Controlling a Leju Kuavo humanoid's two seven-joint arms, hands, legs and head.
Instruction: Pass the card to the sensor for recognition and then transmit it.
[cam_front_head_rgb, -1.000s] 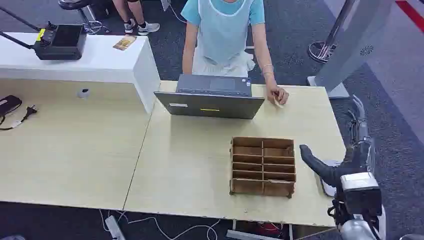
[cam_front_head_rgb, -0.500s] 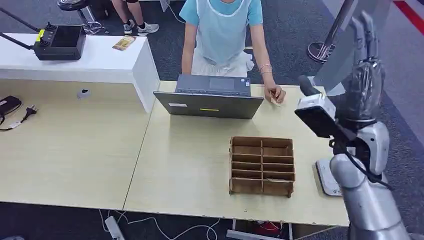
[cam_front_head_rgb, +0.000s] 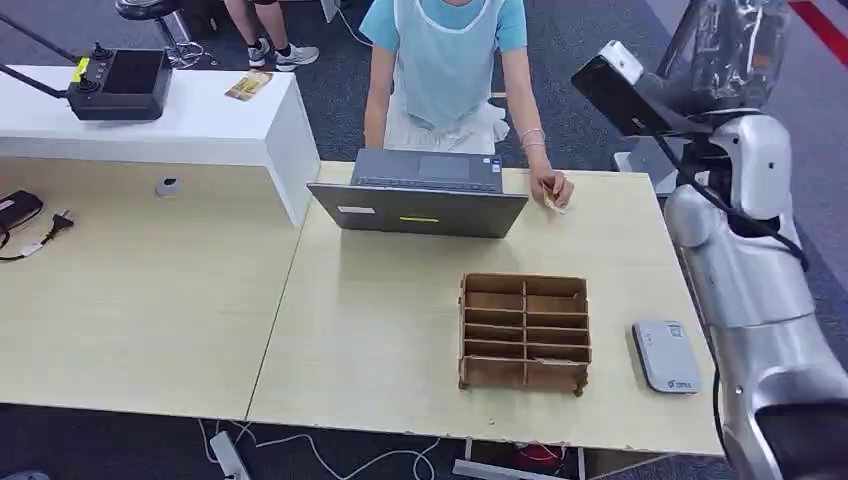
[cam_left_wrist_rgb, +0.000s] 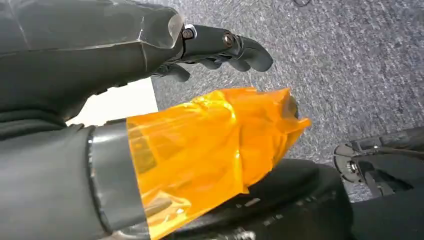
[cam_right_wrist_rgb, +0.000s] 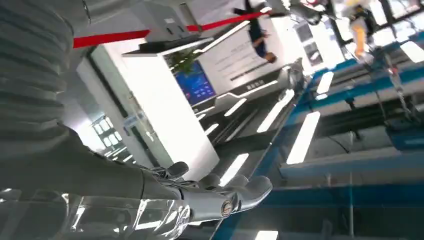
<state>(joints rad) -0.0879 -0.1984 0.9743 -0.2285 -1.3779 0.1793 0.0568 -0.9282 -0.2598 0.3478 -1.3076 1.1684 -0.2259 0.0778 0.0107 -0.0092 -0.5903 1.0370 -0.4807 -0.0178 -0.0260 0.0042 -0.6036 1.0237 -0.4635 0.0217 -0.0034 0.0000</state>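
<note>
Tabletop (cam_front_head_rgb: 400, 330): pale wood, person (cam_front_head_rgb: 445, 60) standing at far edge. Laptop (cam_front_head_rgb: 420, 195): grey, lid open, near far edge. Wooden compartment organiser (cam_front_head_rgb: 525, 332): right of centre. Sensor (cam_front_head_rgb: 666, 356): grey, flat, just right of organiser. Right robot hand (cam_right_wrist_rgb: 220, 197): raised high, fingers extended, holding nothing. Left robot hand (cam_left_wrist_rgb: 210, 50): fingers loosely curled, empty. Card (cam_front_head_rgb: 553, 203): under the person's hand (cam_front_head_rgb: 552, 188), beside laptop.
</note>
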